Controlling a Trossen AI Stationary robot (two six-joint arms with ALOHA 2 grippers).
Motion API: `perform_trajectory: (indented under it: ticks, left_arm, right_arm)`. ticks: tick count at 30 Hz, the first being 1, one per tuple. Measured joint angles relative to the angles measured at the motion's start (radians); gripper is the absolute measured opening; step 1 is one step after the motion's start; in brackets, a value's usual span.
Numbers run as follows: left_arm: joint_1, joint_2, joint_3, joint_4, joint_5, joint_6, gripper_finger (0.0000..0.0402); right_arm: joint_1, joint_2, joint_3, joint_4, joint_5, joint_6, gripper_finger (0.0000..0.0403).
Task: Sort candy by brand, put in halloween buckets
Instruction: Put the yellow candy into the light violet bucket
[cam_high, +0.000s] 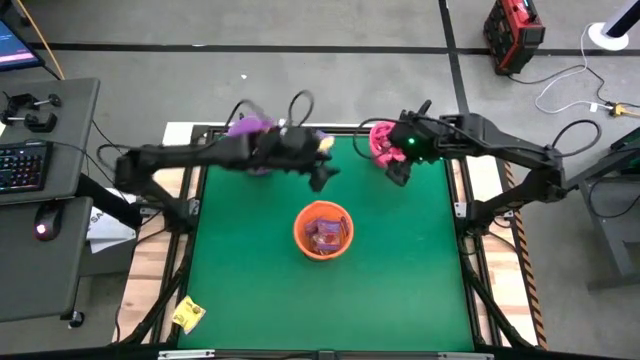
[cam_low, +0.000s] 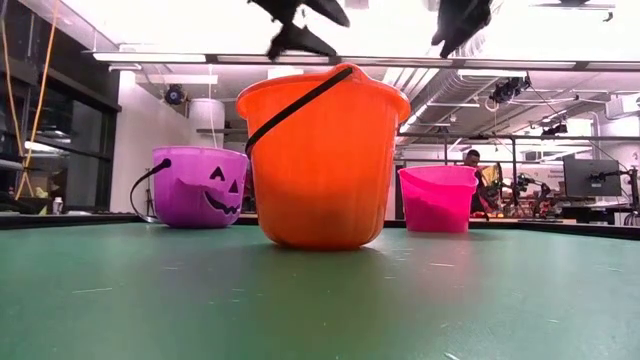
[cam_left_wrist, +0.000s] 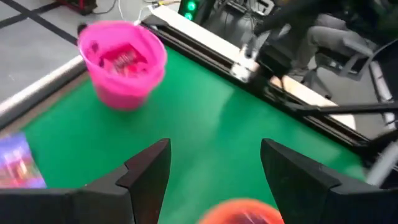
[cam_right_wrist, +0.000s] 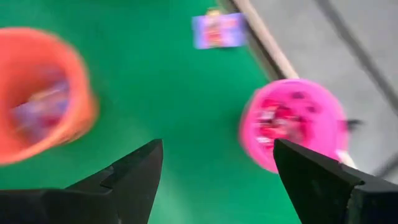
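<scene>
Orange bucket (cam_high: 322, 229) mid-desk holds purple candy (cam_high: 327, 235), pink bucket (cam_left_wrist: 123, 62) red packets; left gripper (cam_left_wrist: 211, 171) and right gripper (cam_right_wrist: 214, 171) both spread, empty.

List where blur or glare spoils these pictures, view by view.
Right wrist view: motion blur smears the orange plastic bucket and the pink plastic bucket. Left wrist view: mildly soft, the pink bucket's contents indistinct. Low view: bright ceiling lights wash out the top, leaving the arms as dark silhouettes. High view: the left arm is blurred; the green table is evenly lit.
</scene>
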Motion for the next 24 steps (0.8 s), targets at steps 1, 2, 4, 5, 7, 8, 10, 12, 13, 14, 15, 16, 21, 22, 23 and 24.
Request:
perform_trajectory:
  ticks: [1,2,4,5,7,8,10,12,13,14,15,16,21,22,23,24]
  left_arm:
    - [-0.037,-0.039,-0.044,0.009,-0.031,-0.026,0.0239]
    - [-0.074,-0.074,-0.081,0.008,-0.060,-0.048,0.0239]
    - [-0.149,-0.140,-0.141,0.012,-0.111,-0.081,0.0239]
    - [-0.186,-0.170,-0.166,0.012,-0.134,-0.091,0.0239]
    - [-0.255,-0.228,-0.210,0.006,-0.164,-0.106,0.0239]
    - [-0.286,-0.253,-0.227,-0.014,-0.168,-0.111,0.0239]
    - [-0.348,-0.297,-0.251,-0.096,-0.160,-0.144,0.0239]
    - [-0.404,-0.337,-0.264,-0.224,-0.124,-0.222,0.0239]
    - [-0.432,-0.352,-0.266,-0.303,-0.094,-0.276,0.0239]
    - [-0.461,-0.361,-0.268,-0.389,-0.060,-0.334,0.0239]
    - [-0.492,-0.365,-0.273,-0.472,-0.030,-0.401,0.0239]
    - [-0.525,-0.367,-0.281,-0.554,0.000,-0.472,0.0239]
    - [-0.704,-0.347,-0.365,-0.788,0.161,-0.755,0.0239]
    - [-0.739,-0.340,-0.400,-0.789,0.218,-0.782,0.0239]
    - [-0.773,-0.330,-0.435,-0.777,0.277,-0.808,0.0239]
    - [-0.803,-0.319,-0.467,-0.762,0.337,-0.830,0.0239]
  right_arm:
    - [0.012,-0.003,0.000,-0.001,-0.042,-0.004,0.0300]
    - [0.026,-0.006,0.000,-0.003,-0.082,-0.005,0.0300]
    - [0.068,-0.010,0.000,-0.007,-0.172,-0.001,0.0300]
    - [0.095,-0.011,0.000,-0.006,-0.214,0.003,0.0300]
    - [0.154,-0.011,0.000,-0.002,-0.247,0.029,0.0300]
    - [0.185,-0.009,0.000,0.008,-0.245,0.052,0.0300]
    - [0.239,-0.002,0.000,0.046,-0.221,0.105,0.0300]
    - [0.284,0.009,0.000,0.091,-0.176,0.173,0.0300]
    - [0.301,0.014,0.000,0.120,-0.144,0.217,0.0300]
    - [0.318,0.021,0.000,0.143,-0.110,0.260,0.0300]
    - [0.332,0.029,0.000,0.161,-0.078,0.303,0.0300]
    - [0.345,0.038,0.000,0.179,-0.047,0.349,0.0300]
    - [0.384,0.097,0.000,0.236,0.007,0.526,0.0300]
    - [0.390,0.111,0.000,0.239,0.006,0.549,0.0300]
    - [0.396,0.126,0.000,0.240,0.001,0.564,0.0300]
    - [0.400,0.142,0.000,0.242,-0.005,0.576,0.0300]
